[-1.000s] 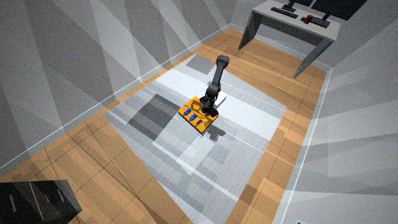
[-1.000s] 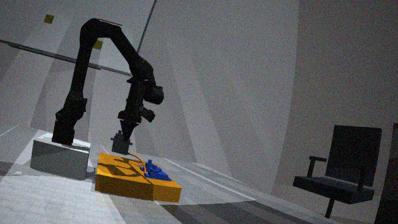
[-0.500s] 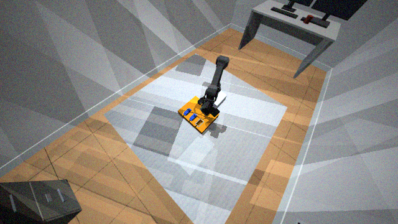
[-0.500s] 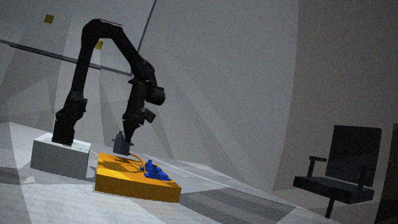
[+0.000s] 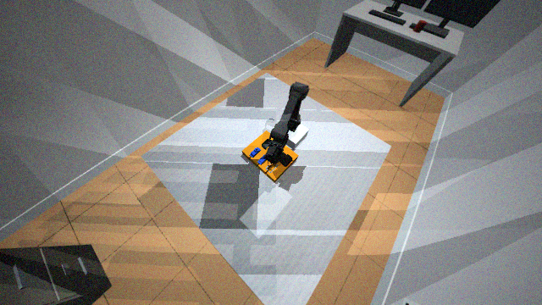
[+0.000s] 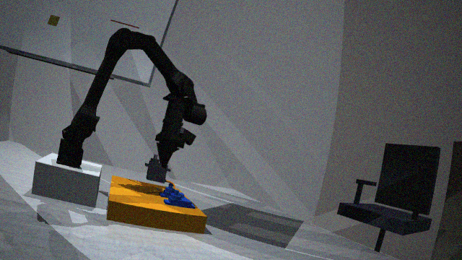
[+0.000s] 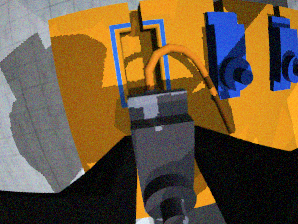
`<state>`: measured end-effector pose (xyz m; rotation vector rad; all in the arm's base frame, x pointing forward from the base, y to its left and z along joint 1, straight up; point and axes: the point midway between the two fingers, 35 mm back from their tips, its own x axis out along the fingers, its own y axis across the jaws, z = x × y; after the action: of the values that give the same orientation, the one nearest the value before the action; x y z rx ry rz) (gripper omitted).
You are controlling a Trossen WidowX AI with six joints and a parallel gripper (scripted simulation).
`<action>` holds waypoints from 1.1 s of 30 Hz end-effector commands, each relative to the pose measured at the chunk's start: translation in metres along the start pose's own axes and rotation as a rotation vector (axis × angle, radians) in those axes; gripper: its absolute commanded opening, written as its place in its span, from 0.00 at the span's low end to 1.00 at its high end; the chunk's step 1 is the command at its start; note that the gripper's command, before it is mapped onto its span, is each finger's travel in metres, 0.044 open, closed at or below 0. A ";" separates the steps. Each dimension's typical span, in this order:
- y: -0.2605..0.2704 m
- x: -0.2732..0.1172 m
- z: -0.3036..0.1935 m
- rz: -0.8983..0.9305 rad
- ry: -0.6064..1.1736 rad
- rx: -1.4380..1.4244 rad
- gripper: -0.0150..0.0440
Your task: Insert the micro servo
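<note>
Wrist view: tool (image 7: 161, 163) clamps grey box-shaped micro servo (image 7: 161, 145) above orange slab deck (image 7: 80, 83).
Best lowered square over the blue-outlined pocket (image 7: 141, 63), orange cable (image 7: 174, 63) toward the far-edge notch.

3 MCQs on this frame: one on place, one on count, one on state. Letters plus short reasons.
1. Where is the grey servo?
A. seated in the pocket
B. held above the deck
C. on the floor

2. How many blue servos does the wrist view show on the orange deck?
A. one
B. two
C. four

3. The gripper is:
A. open
B. shut on nothing
C. shut on the servo

Answers:
1 B, it hangs clear above the deck beside the blue-outlined pocket.
2 B, two sit at right.
3 C, the servo hangs at its fingertips.
</note>
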<state>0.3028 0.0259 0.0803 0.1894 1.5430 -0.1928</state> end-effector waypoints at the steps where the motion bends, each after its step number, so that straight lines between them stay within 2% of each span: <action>1: 0.001 -0.003 0.017 0.006 -0.010 -0.006 0.25; 9: 0.001 -0.004 0.045 0.006 -0.012 -0.015 0.25; 33: 0.001 0.016 0.048 0.006 -0.012 -0.015 0.25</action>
<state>0.3495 0.0153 0.0646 0.1831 1.5331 -0.1848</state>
